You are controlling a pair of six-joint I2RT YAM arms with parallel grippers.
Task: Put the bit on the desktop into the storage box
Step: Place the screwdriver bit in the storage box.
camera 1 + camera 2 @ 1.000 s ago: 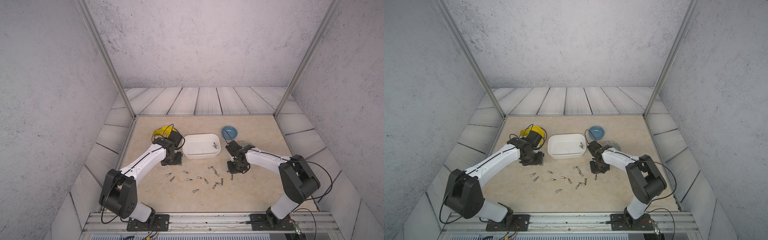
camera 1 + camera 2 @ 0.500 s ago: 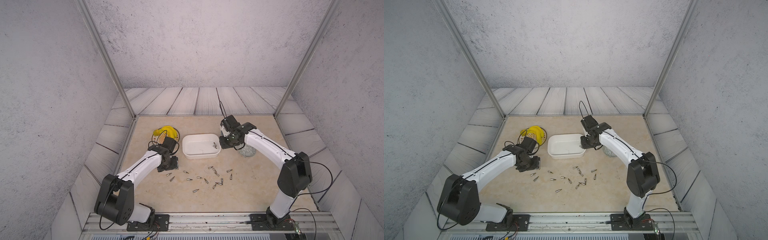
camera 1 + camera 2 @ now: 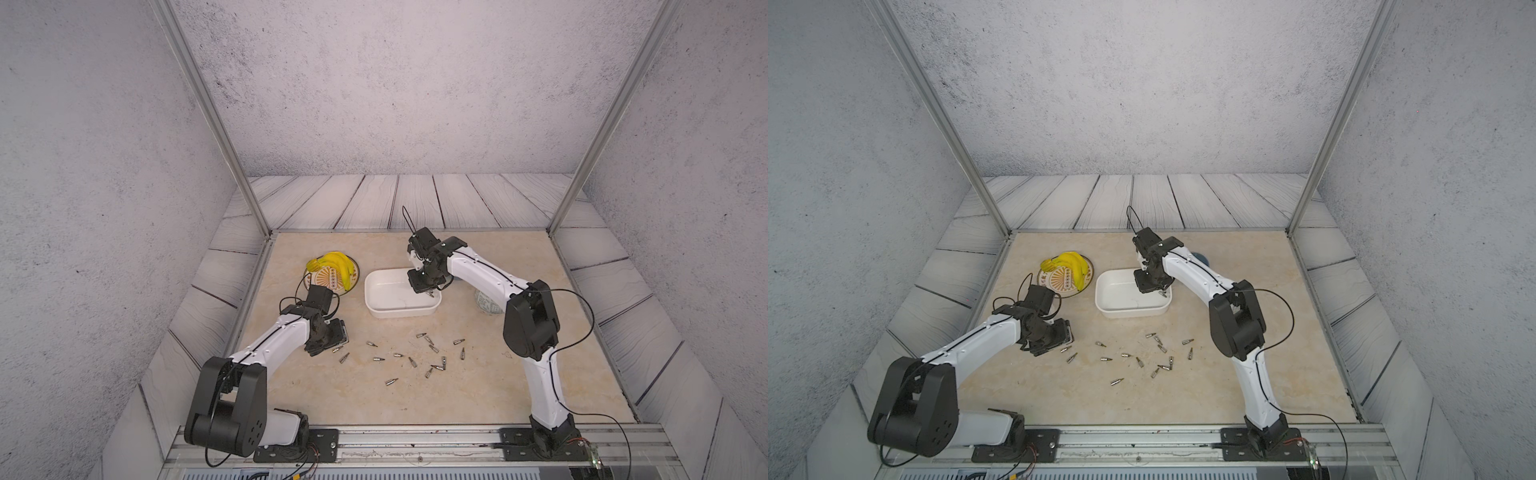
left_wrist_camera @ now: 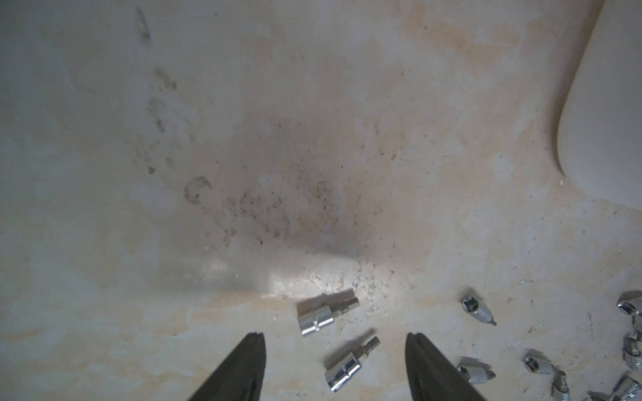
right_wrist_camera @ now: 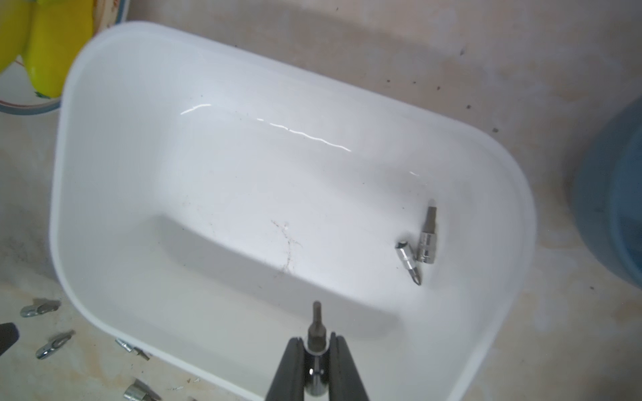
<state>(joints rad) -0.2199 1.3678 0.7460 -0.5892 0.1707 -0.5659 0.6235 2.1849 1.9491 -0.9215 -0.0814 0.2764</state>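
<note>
Desktop (image 3: 478, 399): beige slab railed all round, with open floor from 4 to 8 o'clock of the bit scatter. Storage box (image 3: 399, 312): at 12 o'clock of the scatter in both top views, with the banana plate (image 3: 330, 280) at its 9 o'clock and the blue bowl (image 5: 618, 208) near its 3 o'clock end. Right gripper (image 5: 315, 339): above the box's 3 o'clock end and inside the rim line, jaws clamped on one bit (image 5: 317, 321) whose tip juts ahead of the fingers. Left gripper (image 4: 334, 335): low at 9 o'clock of the scatter, jaws parted and empty, two loose bits (image 4: 324, 317) lying at its tips. Two bits (image 5: 426, 239) lie touching in the box; more than a dozen are on the desktop (image 3: 390, 381). Judged step: release. The jaws should open low over the box floor so the bit cannot hop the shallow rim. The arm should then lift straight up before swinging toward 6 o'clock, clear of the near wall. The left gripper should centre on a single bit, since its neighbour lies close enough to be knocked away.
</note>
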